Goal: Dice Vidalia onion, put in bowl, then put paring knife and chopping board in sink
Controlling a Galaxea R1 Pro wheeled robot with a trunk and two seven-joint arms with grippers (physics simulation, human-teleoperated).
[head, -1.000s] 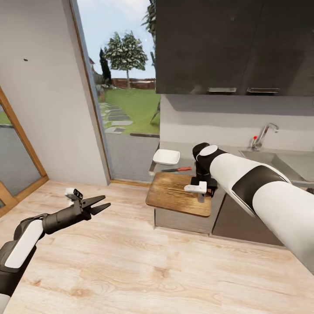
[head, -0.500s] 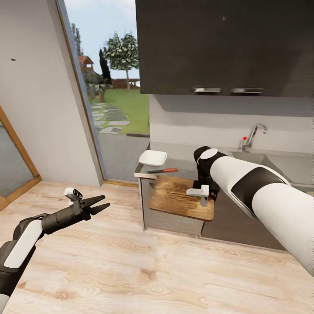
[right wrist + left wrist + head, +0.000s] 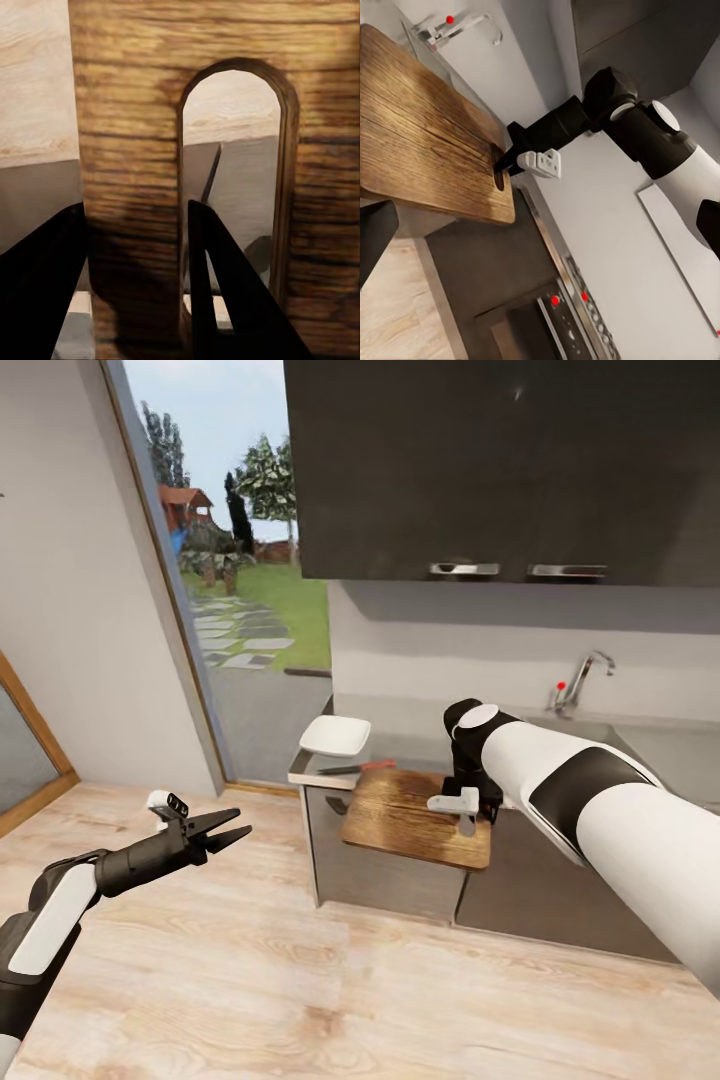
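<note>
Over the last second the whole head view has slid: the cabinets and counter have drifted toward nine o'clock and the doorway has narrowed — that is our camera turning with the base, not the things moving. Against the arm, the board (image 3: 415, 816) has kept its place, so we judge we are carrying it along the counter (image 3: 400, 745) toward the sink (image 3: 640, 745), which sits near three o'clock beside the tap (image 3: 580, 678).

Our right gripper (image 3: 468, 812) is clamped on the board at its handle end; in the right wrist view one finger (image 3: 225, 292) passes through the slot and the other lies outside the edge. The board hangs out past the counter's front, roughly level. The knife (image 3: 357, 767) lies on the counter just beyond the board, and the bowl (image 3: 335, 736) stands behind it near the corner.

Our left gripper (image 3: 222, 828) hangs over the floor (image 3: 300, 980) at eight o'clock, jaws parted and holding nothing.

The sink basin is cut off by our own right arm — we cannot see inside it, nor can we find any onion, whole or diced; the bowl's inside is too small to read.
</note>
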